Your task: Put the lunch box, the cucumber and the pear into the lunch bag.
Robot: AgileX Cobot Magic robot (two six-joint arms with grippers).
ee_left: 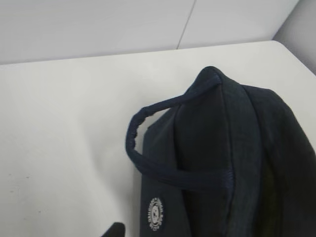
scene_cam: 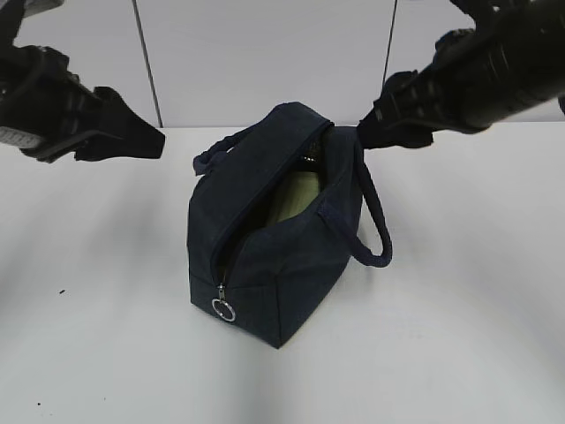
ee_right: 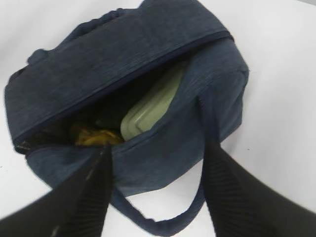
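A plain white surface (scene_cam: 106, 336) meets a pale panelled wall (scene_cam: 265, 53) along its far edge; dark vertical seams (scene_cam: 146, 62) divide the panels.

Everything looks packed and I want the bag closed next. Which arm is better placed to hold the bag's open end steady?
Probably the right. Its gripper hangs open over the lunch bag, straddling the near handle, looking in at the lunch box. The left gripper sits off beside the bag's closed side.
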